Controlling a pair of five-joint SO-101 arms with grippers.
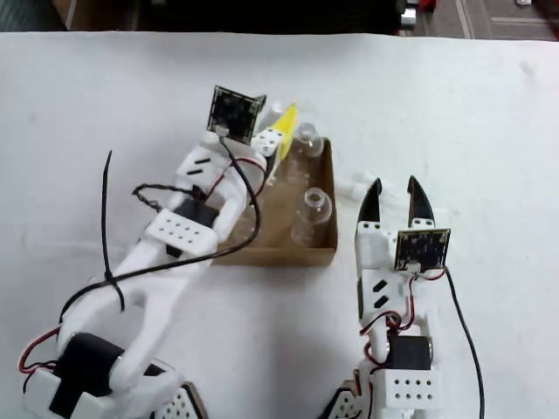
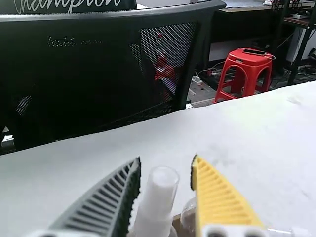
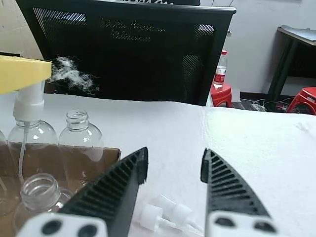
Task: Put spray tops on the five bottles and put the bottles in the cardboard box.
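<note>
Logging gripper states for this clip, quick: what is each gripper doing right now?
Left gripper: open, straddling a spray top.
Right gripper: open, holding nothing.

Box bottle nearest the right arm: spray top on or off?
Off: the bottle in the cardboard box has a bare, open neck.

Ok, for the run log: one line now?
left gripper: jaws straddle spray top on bottle | right gripper: open near loose tops
</note>
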